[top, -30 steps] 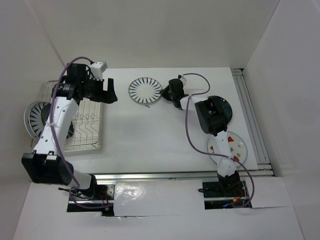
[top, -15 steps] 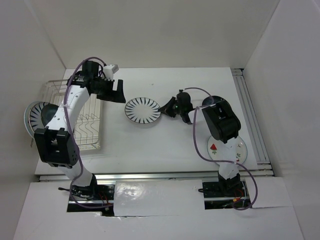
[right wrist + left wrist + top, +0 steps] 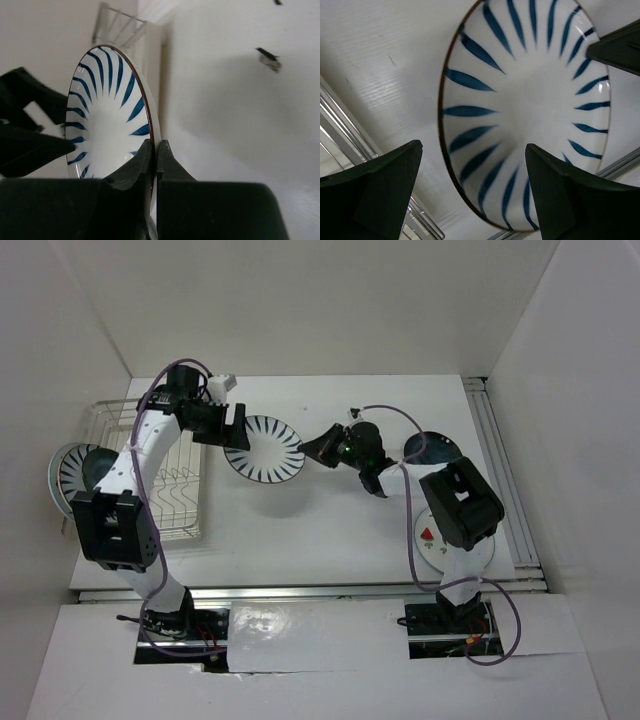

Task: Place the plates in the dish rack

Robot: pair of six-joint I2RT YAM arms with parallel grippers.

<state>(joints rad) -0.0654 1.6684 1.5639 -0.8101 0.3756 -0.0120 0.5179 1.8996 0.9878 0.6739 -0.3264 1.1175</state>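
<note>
Plate changes hands: the right gripper [image 3: 154, 150] is clamped on the rim of a striped plate [image 3: 265, 448], holding it above the white table [image 3: 300, 530] between the two arms. The left gripper [image 3: 472, 147], its jaws spread wide, faces the plate's opposite edge, just beside the dish rack [image 3: 175, 502]. A second striped plate [image 3: 66, 472] shows at the rack's left side; a dark blue plate [image 3: 440, 447] and a watermelon plate [image 3: 432, 537] lie by the right arm
</note>
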